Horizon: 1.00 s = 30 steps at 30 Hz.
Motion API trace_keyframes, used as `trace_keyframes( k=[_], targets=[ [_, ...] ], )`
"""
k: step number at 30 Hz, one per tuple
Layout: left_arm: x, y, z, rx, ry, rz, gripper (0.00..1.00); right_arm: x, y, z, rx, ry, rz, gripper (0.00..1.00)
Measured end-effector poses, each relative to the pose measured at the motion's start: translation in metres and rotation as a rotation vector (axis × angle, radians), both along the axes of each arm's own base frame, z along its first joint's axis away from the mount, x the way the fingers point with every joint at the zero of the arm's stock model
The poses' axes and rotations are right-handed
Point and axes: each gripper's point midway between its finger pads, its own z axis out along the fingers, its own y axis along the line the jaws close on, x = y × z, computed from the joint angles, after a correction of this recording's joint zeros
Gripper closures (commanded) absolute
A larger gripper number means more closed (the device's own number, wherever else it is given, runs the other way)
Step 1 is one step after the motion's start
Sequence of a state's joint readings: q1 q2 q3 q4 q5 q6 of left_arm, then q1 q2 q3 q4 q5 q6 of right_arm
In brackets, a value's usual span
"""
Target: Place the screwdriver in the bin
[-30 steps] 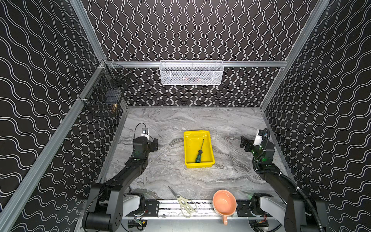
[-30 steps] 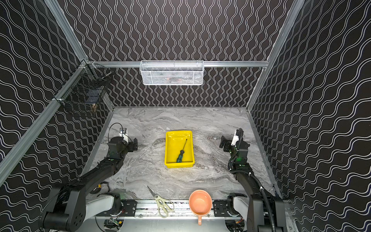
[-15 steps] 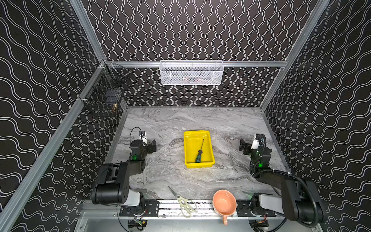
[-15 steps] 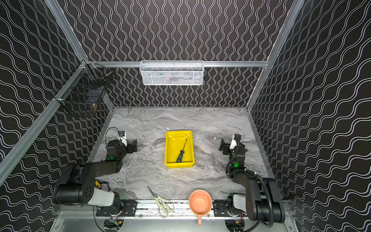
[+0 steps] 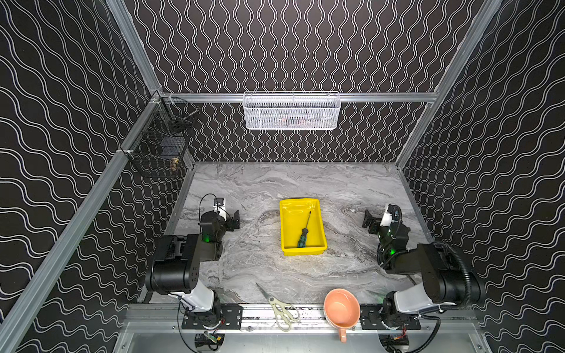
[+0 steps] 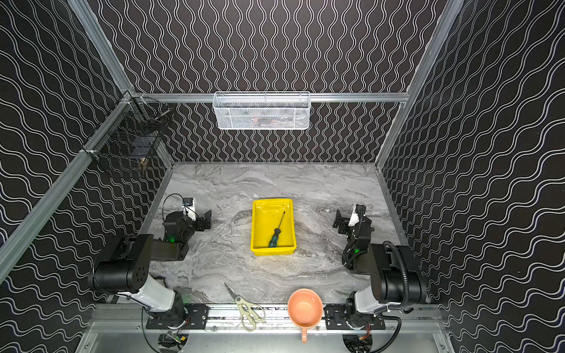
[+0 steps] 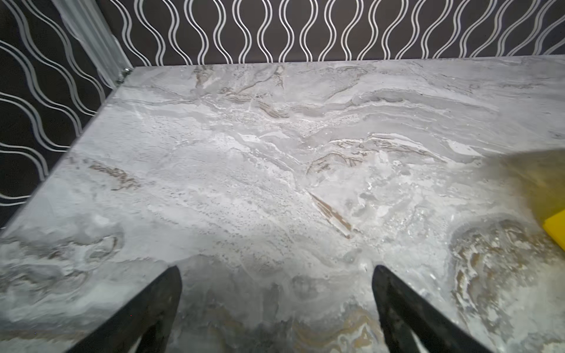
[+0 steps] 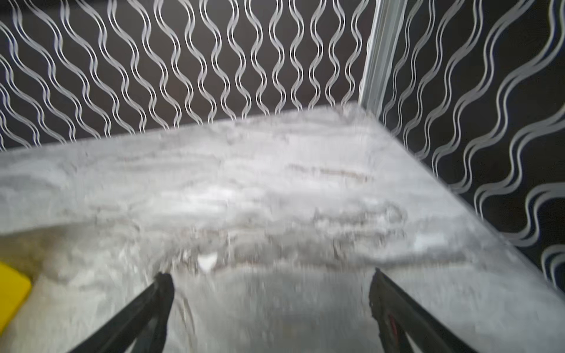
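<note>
Screwdriver (image 5: 304,232) — one only — lies flat inside the bin (image 5: 304,251), with its handle toward the near wall and its shaft slanting to the far right corner, as both top views show. There is one bin, yellow, near the middle of the surface (image 5: 260,189).

There are two pincers, well apart from the bin on either side. The left pincer (image 5: 234,219) is spread wide with nothing in it, and its fingers (image 7: 159,299) stand far apart in the left wrist view. The right pincer (image 5: 368,220) is likewise apart and empty, fingers (image 8: 159,293) wide, though that view is blurred.

At the front edge lie one pair of scissors (image 5: 279,307) and one orange cup (image 5: 341,308). Two baskets hang on the rails — a white basket (image 5: 292,111) at the back and a black basket (image 5: 159,146) on the left.

Since a second ago the left arm (image 5: 183,259) and right arm (image 5: 434,269) have folded back, and their big joints now sit near the front rail. The pincers have stayed about where they were. Screwdriver, bin, scissors and cup have not moved.

The surface is grey and marble-patterned. The walls (image 5: 290,45) are black with white wavy lines, framed in aluminium.
</note>
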<state>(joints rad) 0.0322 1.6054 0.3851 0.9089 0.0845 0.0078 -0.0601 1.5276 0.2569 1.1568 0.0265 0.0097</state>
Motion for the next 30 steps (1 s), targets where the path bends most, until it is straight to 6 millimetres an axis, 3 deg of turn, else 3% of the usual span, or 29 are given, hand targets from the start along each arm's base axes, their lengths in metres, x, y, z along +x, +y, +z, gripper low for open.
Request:
trace_keyframes(
  k=[9, 30],
  targets=[
    [-0.001, -0.014, -0.009, 0.047, -0.001, -0.02, 0.01, 0.001, -0.001, -0.005, 0.003, 0.021, -0.004, 0.01],
    [0.001, -0.01, -0.007, 0.082, -0.013, 0.008, 0.01, 0.001, -0.002, -0.005, 0.001, 0.02, -0.008, 0.0]
  ],
)
